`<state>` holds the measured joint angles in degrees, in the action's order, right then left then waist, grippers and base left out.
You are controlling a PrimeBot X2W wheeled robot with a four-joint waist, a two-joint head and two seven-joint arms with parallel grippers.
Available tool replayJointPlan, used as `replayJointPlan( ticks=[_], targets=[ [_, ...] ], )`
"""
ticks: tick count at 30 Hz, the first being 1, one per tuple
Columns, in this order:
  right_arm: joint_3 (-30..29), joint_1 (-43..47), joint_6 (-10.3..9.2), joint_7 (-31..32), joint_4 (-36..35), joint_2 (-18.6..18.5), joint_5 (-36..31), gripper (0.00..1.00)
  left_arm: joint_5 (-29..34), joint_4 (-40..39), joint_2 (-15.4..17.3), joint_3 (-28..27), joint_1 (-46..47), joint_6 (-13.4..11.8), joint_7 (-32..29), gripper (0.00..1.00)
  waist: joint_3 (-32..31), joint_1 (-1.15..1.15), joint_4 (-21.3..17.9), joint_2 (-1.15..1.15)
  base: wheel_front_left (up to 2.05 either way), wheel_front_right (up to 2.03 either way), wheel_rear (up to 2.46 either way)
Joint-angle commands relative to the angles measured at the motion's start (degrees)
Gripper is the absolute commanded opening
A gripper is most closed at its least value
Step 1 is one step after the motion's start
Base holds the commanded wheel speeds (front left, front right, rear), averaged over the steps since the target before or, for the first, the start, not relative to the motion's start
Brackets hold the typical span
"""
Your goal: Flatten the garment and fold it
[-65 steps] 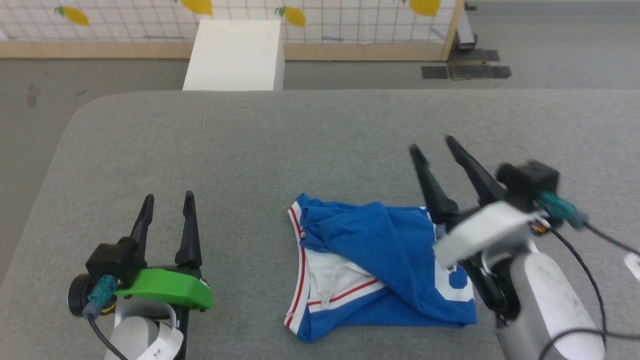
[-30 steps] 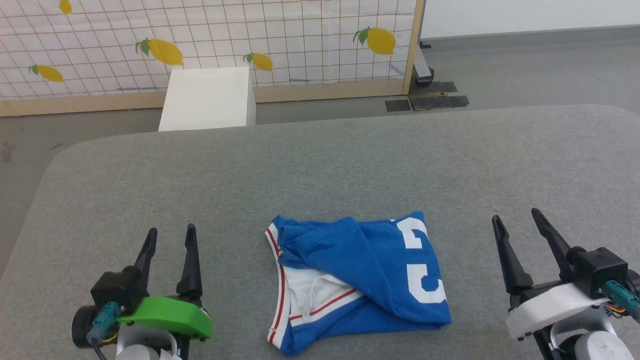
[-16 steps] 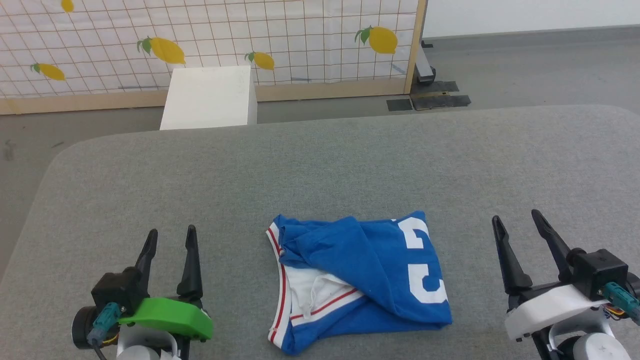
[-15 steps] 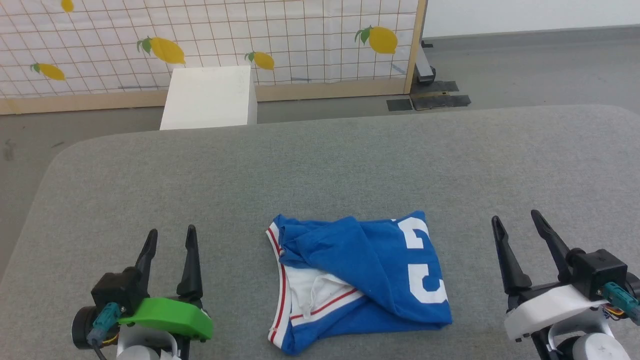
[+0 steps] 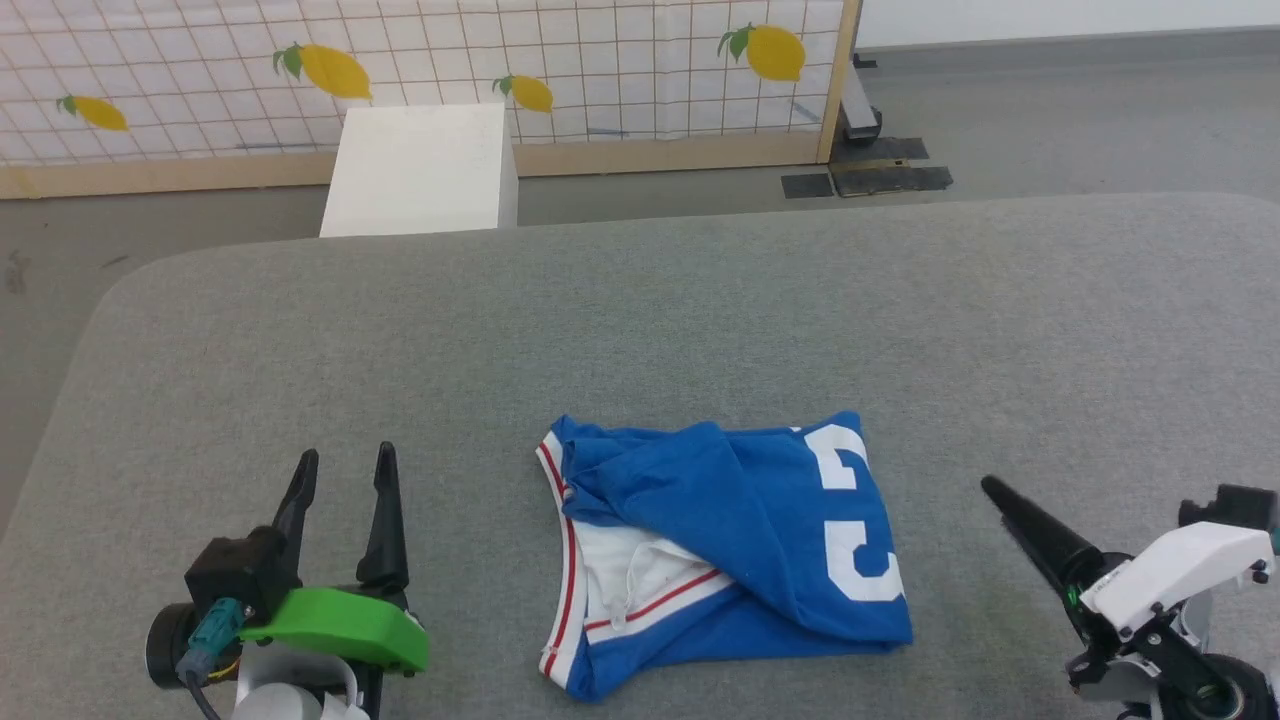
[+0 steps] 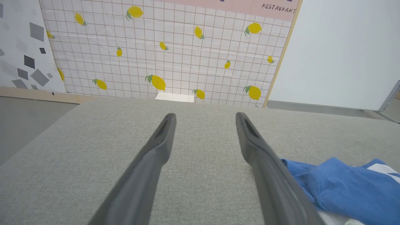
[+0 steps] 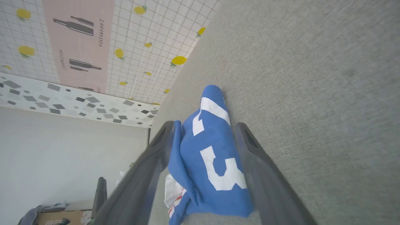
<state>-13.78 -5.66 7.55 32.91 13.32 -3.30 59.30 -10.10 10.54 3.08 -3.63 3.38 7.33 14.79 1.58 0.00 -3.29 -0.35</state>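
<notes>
Left tool [image 5: 346, 452] spread, right tool [image 7: 204, 124] spread, garment [image 5: 720, 520] bright blue, loosely folded, white number, red-striped white sleeve

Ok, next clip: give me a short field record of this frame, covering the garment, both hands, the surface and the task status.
garment: blue T-shirt, bunched and doubled over, white number print up, red-striped white sleeve showing toward the left hand
surface: grey padded table
left hand: open, empty, beside the garment, not touching
right hand: open, empty, rolled on its side, fingers aimed at the garment, apart from it
background: white box, lemon-print screen
task status: garment not flat, no neat fold
</notes>
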Motion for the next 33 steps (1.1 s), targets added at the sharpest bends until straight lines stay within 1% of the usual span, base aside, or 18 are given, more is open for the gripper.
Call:
replayJointPlan(
  ticks=[1,3,5,9,11,13,14,15,20,21,22,23,24,28,29,30,33],
  targets=[
    [-1.5,-1.9,-0.06,4.2,2.0,0.3,1.7,1.0,0.1,-0.2,0.2,0.0,0.8,0.2,0.2,1.0,0.1,0.0,0.4,0.35,0.0,0.0,0.0],
    [-3.1,-3.6,-0.06,10.0,5.2,0.4,2.7,1.0,0.2,-0.2,0.2,0.0,0.8,0.2,0.2,1.0,0.0,0.0,0.6,0.35,0.0,0.0,0.0],
    [-4.2,-5.3,-0.06,14.4,8.6,0.4,3.0,1.0,0.2,-0.1,0.2,0.0,0.8,0.2,0.2,1.0,-0.1,0.0,0.9,0.35,0.0,0.0,0.0],
    [-5.6,-9.3,-0.06,19.4,15.5,0.4,0.4,1.0,0.2,0.0,0.2,0.3,1.1,0.2,0.2,1.0,0.1,0.0,1.4,0.35,0.0,0.0,0.0],
    [-5.7,-11.5,-0.06,20.2,18.8,0.4,-1.5,1.0,0.1,0.0,0.2,0.4,1.4,0.2,0.2,1.0,0.5,0.0,1.6,0.35,0.0,0.0,0.0],
    [-5.3,-14.1,-0.06,19.3,21.9,0.4,-3.3,1.0,0.0,0.0,0.2,0.6,1.7,0.2,0.2,1.0,0.9,0.0,1.8,0.35,0.0,0.0,0.0],
    [-2.5,-17.5,-0.06,18.4,26.1,0.4,-5.4,1.0,-0.1,-0.1,0.2,0.9,2.2,0.2,0.2,1.0,1.7,0.0,2.3,0.35,0.0,0.0,0.0],
    [-1.1,-18.6,-0.06,18.0,27.6,0.4,-5.8,1.0,-0.1,-0.1,0.2,1.0,2.4,0.2,0.2,1.0,1.9,0.0,2.5,0.35,0.0,0.0,0.0],
    [6.0,-21.7,-0.06,17.2,32.4,0.4,-7.8,1.0,-0.2,-0.1,0.2,1.9,3.2,0.2,0.2,1.0,2.8,0.0,4.0,0.35,0.0,0.0,0.0],
    [8.6,-22.2,-0.06,17.7,32.9,0.4,-8.6,0.77,-0.2,-0.2,0.2,2.0,3.2,0.2,0.2,1.0,2.9,0.0,4.5,0.35,0.0,0.0,0.0],
    [9.6,-22.2,-0.06,18.3,33.1,0.4,-8.6,0.42,-0.2,-0.2,0.2,1.9,3.2,0.2,0.2,1.0,2.8,0.0,4.7,0.35,0.0,0.0,0.0],
    [10.8,-22.3,-0.06,19.0,32.9,0.4,-8.8,0.25,-0.2,-0.2,0.2,2.0,3.1,0.2,0.2,1.0,2.8,0.0,5.0,0.35,0.0,0.0,0.0],
    [11.6,-22.2,-0.06,19.6,32.6,0.4,-9.2,0.0,-0.2,-0.2,0.2,1.9,3.0,0.2,0.2,1.0,2.7,0.0,5.2,0.35,0.0,0.0,0.0],
    [13.6,-21.4,-0.06,21.1,29.5,0.4,-12.7,0.0,-0.1,-0.3,0.2,1.7,2.4,0.2,0.2,1.0,2.5,0.0,5.6,0.35,0.0,0.0,0.0],
    [14.1,-20.7,-0.06,21.1,25.8,0.2,-16.6,0.0,0.0,-0.5,0.2,1.2,1.8,0.2,0.2,1.0,2.3,0.0,5.1,0.35,0.0,0.0,0.0],
    [14.8,-20.5,-0.06,20.9,24.4,-0.1,-18.4,0.0,0.0,-0.6,0.2,0.9,1.5,0.2,0.2,1.0,2.3,0.0,4.8,0.35,0.0,0.0,0.0],
    [20.2,-20.4,-0.06,20.0,18.3,-3.2,-27.0,0.0,0.1,-1.0,0.2,0.2,1.0,0.2,0.2,1.0,2.7,0.0,3.0,0.35,0.0,0.0,0.0]
  ],
)
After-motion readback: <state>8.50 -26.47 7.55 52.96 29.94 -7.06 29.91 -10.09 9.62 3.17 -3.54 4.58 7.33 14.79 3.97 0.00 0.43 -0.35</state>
